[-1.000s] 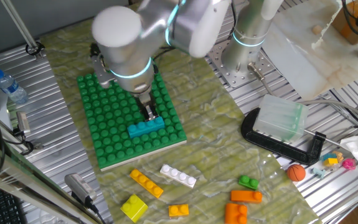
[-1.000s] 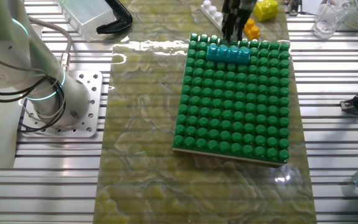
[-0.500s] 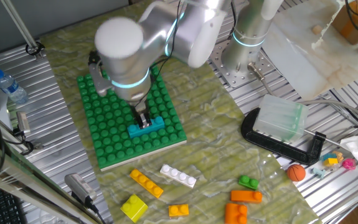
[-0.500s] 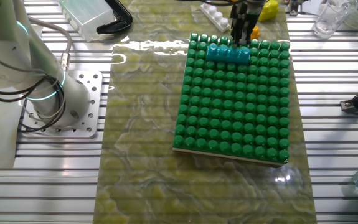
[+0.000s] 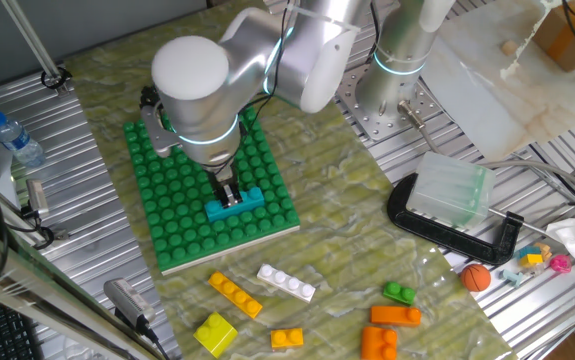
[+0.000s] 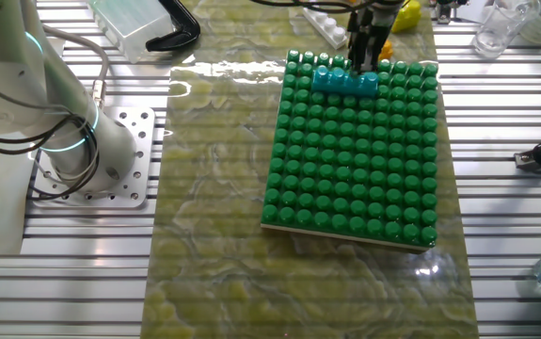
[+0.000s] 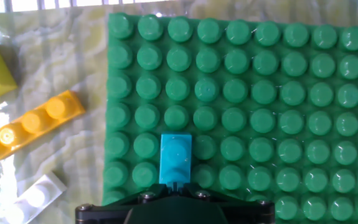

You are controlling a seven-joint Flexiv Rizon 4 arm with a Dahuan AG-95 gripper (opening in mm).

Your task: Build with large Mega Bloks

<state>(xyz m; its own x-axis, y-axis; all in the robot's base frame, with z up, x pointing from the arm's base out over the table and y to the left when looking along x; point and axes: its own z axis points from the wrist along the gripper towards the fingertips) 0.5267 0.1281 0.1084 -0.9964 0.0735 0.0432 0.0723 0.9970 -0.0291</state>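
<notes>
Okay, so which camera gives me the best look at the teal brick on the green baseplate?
The other fixed view: the teal brick lies side-on there, full length, in the green baseplate's second row, the gripper at it. In one fixed view the brick is partly hidden by the gripper. The hand view shows it end-on, foreshortened.

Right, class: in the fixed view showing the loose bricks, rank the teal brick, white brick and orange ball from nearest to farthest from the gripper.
1. Teal brick, at the gripper, on the green baseplate.
2. White brick, on the mat in front of the baseplate.
3. Orange ball, far right.
</notes>
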